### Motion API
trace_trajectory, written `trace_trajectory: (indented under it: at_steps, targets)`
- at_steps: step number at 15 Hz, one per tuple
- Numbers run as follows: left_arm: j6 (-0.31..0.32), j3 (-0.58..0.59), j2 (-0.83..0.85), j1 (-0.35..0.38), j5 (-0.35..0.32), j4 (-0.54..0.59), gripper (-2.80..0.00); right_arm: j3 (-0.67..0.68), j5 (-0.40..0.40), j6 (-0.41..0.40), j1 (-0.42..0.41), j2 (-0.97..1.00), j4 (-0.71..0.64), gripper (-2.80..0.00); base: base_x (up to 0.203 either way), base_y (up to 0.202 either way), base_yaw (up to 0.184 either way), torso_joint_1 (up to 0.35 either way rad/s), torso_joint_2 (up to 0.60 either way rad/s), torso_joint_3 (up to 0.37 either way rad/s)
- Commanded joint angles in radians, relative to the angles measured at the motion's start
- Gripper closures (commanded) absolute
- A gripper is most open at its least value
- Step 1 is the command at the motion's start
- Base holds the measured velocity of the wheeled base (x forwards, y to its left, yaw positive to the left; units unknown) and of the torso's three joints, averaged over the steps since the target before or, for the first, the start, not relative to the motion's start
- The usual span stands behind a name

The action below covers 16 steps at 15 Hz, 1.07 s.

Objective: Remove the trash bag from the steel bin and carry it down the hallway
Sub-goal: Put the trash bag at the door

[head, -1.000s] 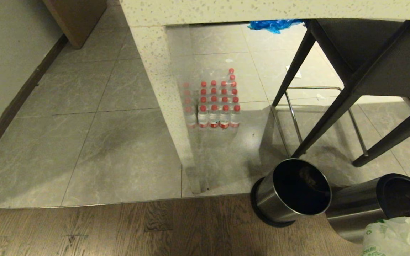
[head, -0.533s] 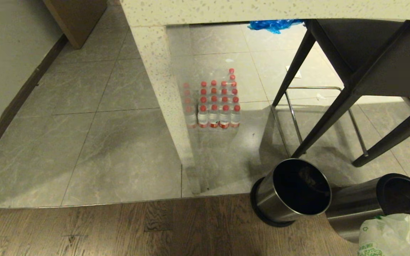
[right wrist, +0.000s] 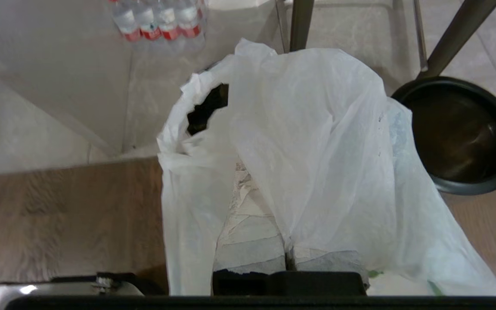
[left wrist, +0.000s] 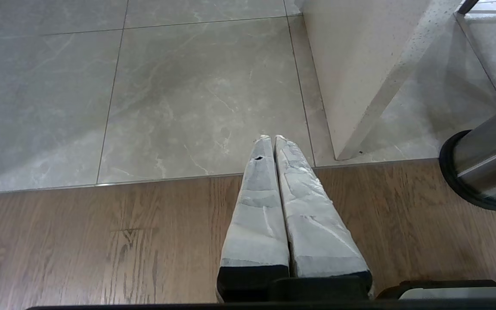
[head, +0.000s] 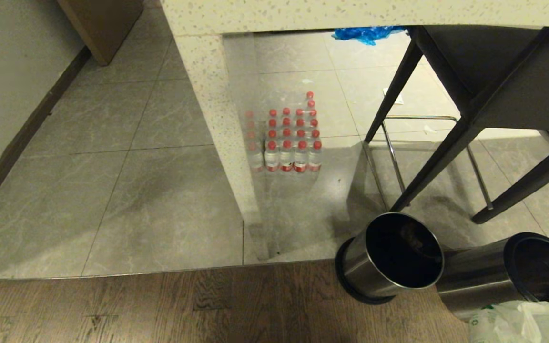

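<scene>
- Right gripper (right wrist: 269, 172): fingers pressed together on the trash bag (right wrist: 317, 172), whose film drapes over them and largely hides the tips.
- Trash bag: out of the steel bin (head: 489, 281), hanging at the robot's lower right, just beside it.
- Steel bin: upright, mouth facing up; a second bin (head: 389, 257) touches it.
- Left gripper (left wrist: 271, 140): closed, empty, parked over the wood floor (left wrist: 101, 241).

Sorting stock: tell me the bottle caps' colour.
Red caps, clearest in the head view.
</scene>
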<state>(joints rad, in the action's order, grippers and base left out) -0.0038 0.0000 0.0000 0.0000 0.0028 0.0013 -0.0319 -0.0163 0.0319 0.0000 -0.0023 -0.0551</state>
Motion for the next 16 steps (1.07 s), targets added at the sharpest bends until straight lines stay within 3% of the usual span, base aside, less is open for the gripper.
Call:
trace_trajectory:
  at_steps: [1, 16]
  targets:
    - [-0.001, 0.001, 0.000, 0.000, 0.000, 0.000, 0.00, 0.006, -0.001, 0.000, 0.000, 0.002, 0.001, 0.00, 0.000, 0.000, 0.000, 0.000, 0.00, 0.000]
    - [0.002, 0.000, 0.001, 0.000, 0.000, -0.001, 0.00, 0.004, -0.001, -0.001, 0.000, 0.002, 0.003, 0.00, 0.000, 0.000, 0.000, 0.000, 0.00, 0.000]
